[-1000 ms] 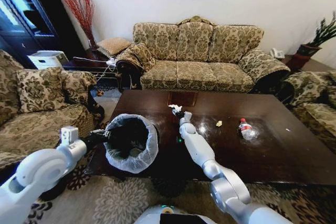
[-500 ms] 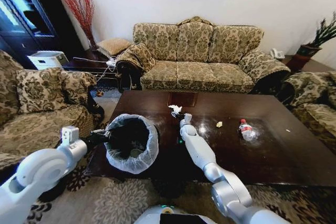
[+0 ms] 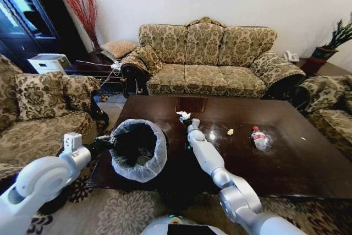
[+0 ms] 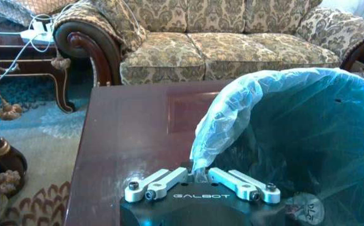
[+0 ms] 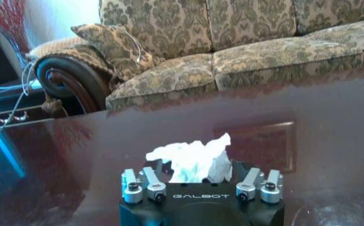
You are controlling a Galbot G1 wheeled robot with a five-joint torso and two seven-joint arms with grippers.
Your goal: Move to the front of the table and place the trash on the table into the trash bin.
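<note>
Right gripper (image 5: 198, 181) is closing on a tissue (image 5: 194, 157), light and crushable, beyond the bin (image 3: 138, 149); left gripper (image 4: 198, 176) clamps the bin's rim.

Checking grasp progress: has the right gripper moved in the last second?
Barely: the right gripper, still closing on the tissue, edged slightly toward the table's inlaid panel. The bottle stayed put.

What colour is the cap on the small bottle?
Red, on the small clear bottle lying on the table; clearest in the head view.
</note>
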